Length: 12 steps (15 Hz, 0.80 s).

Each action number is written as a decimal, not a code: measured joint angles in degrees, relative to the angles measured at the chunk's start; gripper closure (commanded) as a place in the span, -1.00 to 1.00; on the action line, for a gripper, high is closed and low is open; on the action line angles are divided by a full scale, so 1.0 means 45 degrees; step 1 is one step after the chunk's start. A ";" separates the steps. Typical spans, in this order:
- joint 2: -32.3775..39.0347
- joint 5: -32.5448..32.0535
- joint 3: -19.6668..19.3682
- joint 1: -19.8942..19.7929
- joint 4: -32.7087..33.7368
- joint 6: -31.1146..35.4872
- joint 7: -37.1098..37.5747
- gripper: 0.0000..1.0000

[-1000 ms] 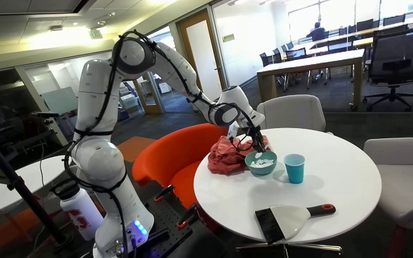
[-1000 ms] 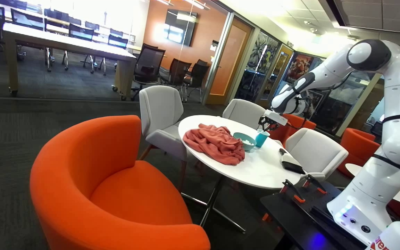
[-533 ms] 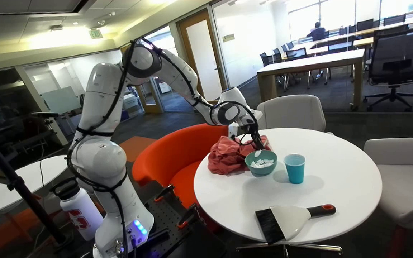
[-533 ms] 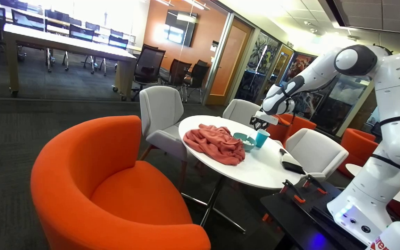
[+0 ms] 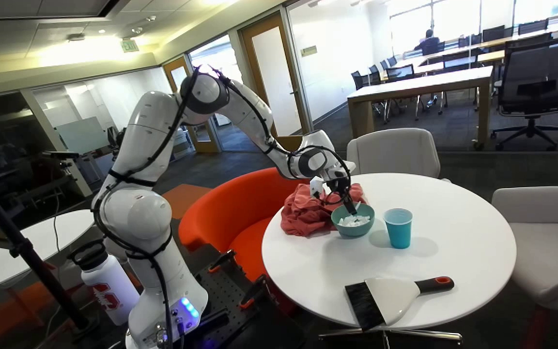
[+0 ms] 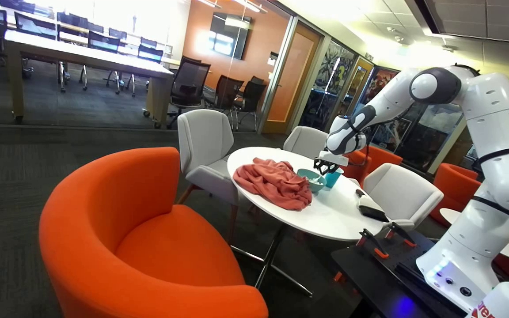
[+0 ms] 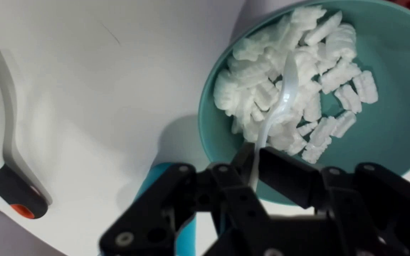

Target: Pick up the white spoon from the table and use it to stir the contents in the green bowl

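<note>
My gripper (image 7: 257, 154) is shut on the thin handle of the white spoon (image 7: 287, 93), seen in the wrist view. The spoon's head points away from the fingers and lies over or among white foam-like pieces (image 7: 242, 76) in the green bowl (image 7: 402, 96). How deep the head sits cannot be told. In an exterior view the gripper (image 5: 351, 210) reaches down into the mouth of the bowl (image 5: 354, 231). In an exterior view the gripper (image 6: 325, 167) is above and partly in front of the blue cup, beside the bowl (image 6: 317, 187). The spoon's head is hidden in both exterior views.
A blue cup (image 5: 399, 231) stands close beside the bowl; it also shows under the gripper in the wrist view (image 7: 185, 236). A crumpled red cloth (image 5: 303, 213) lies against the bowl's other side. A white brush with a black handle (image 5: 395, 298) lies near the table's edge.
The arm has leaned forward and the gripper has come down with the spoon, from above the bowl into its mouth. Bowl, cup, cloth and brush have not moved.
</note>
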 measured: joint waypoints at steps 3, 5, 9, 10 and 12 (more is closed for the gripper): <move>0.0094 -0.0135 -0.0244 0.0104 0.0048 -0.0243 0.0046 0.94; 0.0130 -0.0370 -0.0618 0.0290 0.0057 -0.0251 0.0309 0.94; 0.0403 -0.0928 -0.1351 0.0714 0.0279 -0.0251 0.1119 0.94; 0.0505 -0.1033 -0.1440 0.0779 0.0369 -0.0251 0.1317 0.94; 0.0748 -0.1136 -0.1502 0.0859 0.0616 -0.0250 0.1668 0.94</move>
